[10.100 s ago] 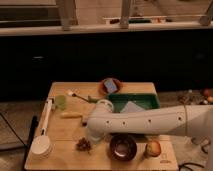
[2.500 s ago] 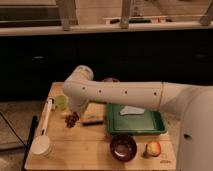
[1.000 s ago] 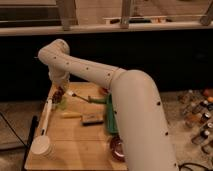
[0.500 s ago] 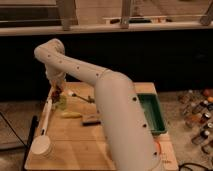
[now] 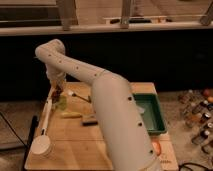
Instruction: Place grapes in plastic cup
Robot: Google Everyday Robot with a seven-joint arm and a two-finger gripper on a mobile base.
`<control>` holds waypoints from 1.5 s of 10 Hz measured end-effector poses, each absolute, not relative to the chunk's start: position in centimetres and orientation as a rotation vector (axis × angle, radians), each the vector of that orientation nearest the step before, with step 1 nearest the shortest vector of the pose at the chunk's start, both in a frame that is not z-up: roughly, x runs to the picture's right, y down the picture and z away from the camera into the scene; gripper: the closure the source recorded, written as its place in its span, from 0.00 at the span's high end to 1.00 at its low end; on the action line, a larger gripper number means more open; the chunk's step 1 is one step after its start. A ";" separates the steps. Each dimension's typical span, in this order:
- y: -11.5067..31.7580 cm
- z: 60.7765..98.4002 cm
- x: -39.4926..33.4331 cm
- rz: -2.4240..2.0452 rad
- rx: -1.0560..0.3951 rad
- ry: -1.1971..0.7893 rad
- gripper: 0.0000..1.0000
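My gripper [image 5: 56, 89] is at the far left of the table, closed on the grapes [image 5: 57, 94] just above the plastic cup [image 5: 62, 103].

The bunch shows only as a small dark red blot under my fingertips. Its lower edge meets the cup's rim from this angle, and I cannot tell whether they touch. The cup stands on the wooden table [image 5: 70, 150], with a long white bar [image 5: 46, 114] just to its left and a yellow piece [image 5: 71, 115] just nearer. My arm [image 5: 117, 120] crosses the middle and hides the left edge of the green tray [image 5: 154, 119]. A white cylinder [image 5: 41, 146] stands near left.
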State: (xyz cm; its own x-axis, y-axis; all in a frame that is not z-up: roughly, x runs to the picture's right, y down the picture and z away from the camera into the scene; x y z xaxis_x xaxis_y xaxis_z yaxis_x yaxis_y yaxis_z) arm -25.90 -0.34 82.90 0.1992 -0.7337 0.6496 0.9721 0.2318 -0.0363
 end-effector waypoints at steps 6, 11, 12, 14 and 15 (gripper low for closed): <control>-0.1 83.2 -26.7 -1.349 -0.478 -0.638 0.01; 0.1 83.2 -27.3 -1.384 -0.494 -0.668 0.44; 0.1 83.3 -27.2 -1.386 -0.497 -0.670 0.53; 0.0 83.2 -27.1 -1.389 -0.499 -0.673 0.73; 0.1 83.2 -27.1 -1.392 -0.501 -0.674 0.79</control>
State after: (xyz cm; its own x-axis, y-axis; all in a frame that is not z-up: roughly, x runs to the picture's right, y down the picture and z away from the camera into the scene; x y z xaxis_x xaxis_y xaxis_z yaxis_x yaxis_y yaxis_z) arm -27.10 0.08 83.23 0.0450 -0.7201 0.6925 0.9898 0.1262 0.0668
